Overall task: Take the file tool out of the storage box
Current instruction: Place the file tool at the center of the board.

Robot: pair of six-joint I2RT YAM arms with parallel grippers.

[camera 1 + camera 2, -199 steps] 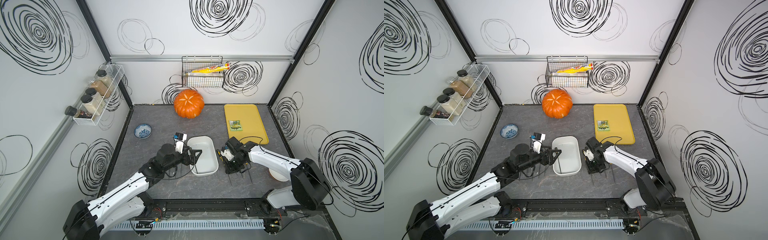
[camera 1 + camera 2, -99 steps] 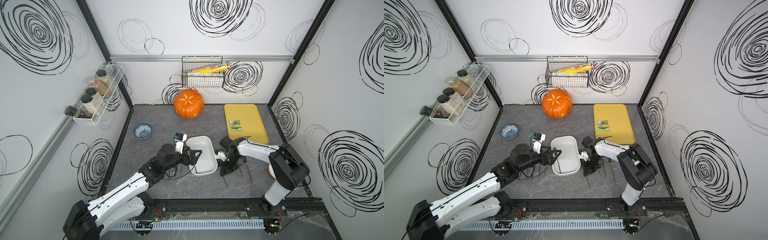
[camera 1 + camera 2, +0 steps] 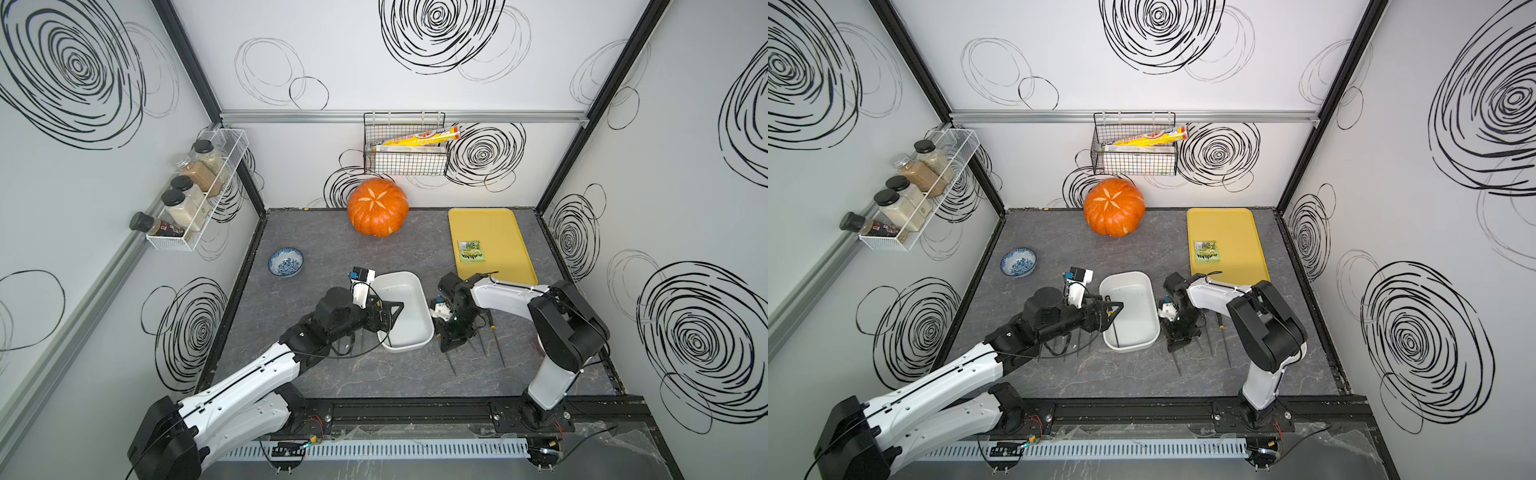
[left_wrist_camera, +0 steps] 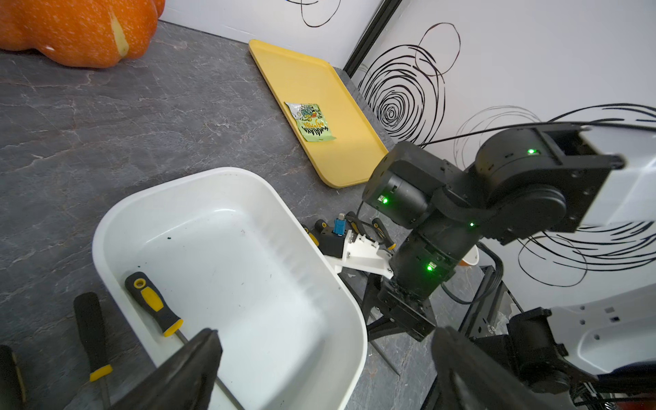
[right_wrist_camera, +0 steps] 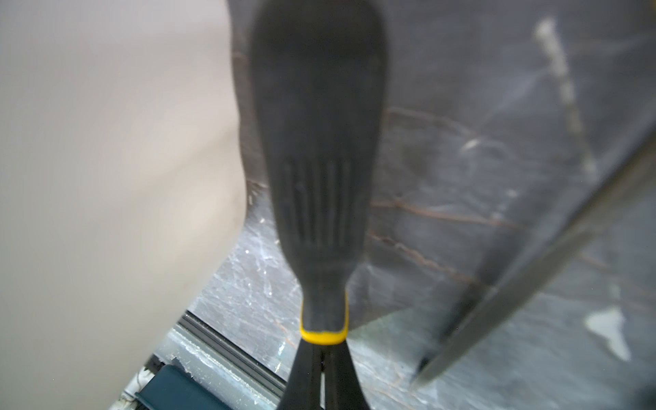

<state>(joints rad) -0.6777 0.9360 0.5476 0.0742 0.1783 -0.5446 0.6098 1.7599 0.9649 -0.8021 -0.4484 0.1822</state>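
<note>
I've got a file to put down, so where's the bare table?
Bare: the stretch behind the box, bordered by bowl, pumpkin and tray; also the front strip of table along the rail. Crowded: both sides of the box, where files lie.

Bright and evenly lit in both top views, softly, from overhead; barely shadowed on the grey counter (image 3: 374,374) except thinly under the arms. Stretched by the wide lens near the edges, with slanting frame posts (image 3: 187,54). Crisp in the left wrist view, with a pale sheen along the inner wall of the white storage box (image 4: 227,213). Badly blurred in the right wrist view: smeared across the black handle (image 5: 319,142) and the box wall, sharper only on the counter beyond.
</note>
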